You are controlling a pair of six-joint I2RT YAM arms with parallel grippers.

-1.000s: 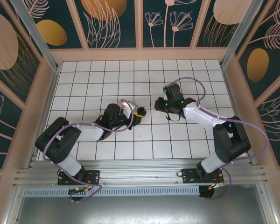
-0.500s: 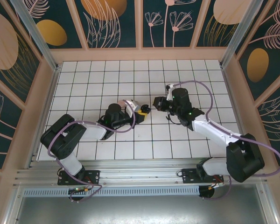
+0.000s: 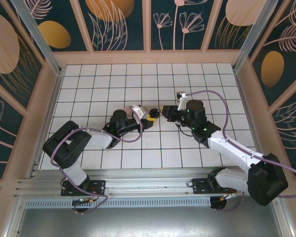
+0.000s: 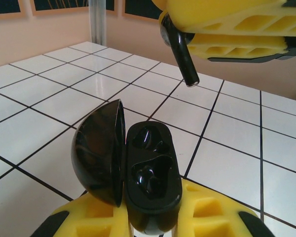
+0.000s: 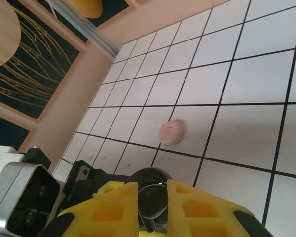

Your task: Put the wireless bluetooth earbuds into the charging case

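earbud [image 4: 180, 57] near open case [image 4: 150, 182]; pink disc [image 5: 171, 133] apart

Open charging case [image 4: 150, 182]: base hidden betw. left gripper [image 4: 148, 215] fingers, cut off by frame edge. Black earbud [image 4: 180, 52]: stem visible, head hidden betw. right gripper [image 4: 227, 33] fingers, which are cut off at top. Top view: earbud and case too small to make out betw. the two grippers.

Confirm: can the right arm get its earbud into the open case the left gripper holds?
Likely yes. The right gripper holds the earbud stem-down above the charging case, not touching it; the lid is swung aside, and nothing sits between them.
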